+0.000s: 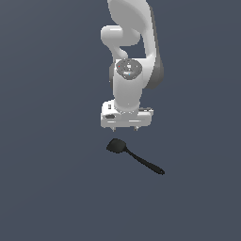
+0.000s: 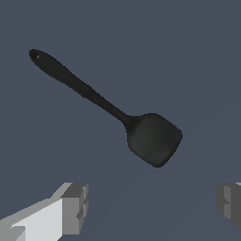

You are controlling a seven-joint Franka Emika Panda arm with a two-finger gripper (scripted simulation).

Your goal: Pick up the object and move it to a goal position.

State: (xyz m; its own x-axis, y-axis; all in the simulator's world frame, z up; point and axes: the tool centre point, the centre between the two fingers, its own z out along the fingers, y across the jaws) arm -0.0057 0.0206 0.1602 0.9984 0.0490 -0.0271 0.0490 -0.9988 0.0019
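The object is a small all-black spatula [image 1: 134,156] lying flat on the dark grey floor. Its rounded-square blade points toward the arm and its long thin handle runs toward the exterior view's lower right. In the wrist view the spatula [image 2: 153,139] lies whole and unobstructed. My gripper [image 1: 125,128] hangs above the floor just behind the blade, not touching it. Its two fingertips stand far apart, open and empty. In the wrist view the gripper [image 2: 153,207] shows both grey fingers [image 2: 75,207] at the picture's edge with a wide gap, and the blade lies beyond that gap.
The white arm [image 1: 128,56] rises behind the gripper. Plain dark grey floor [image 1: 47,179] lies all around, with no other object in view.
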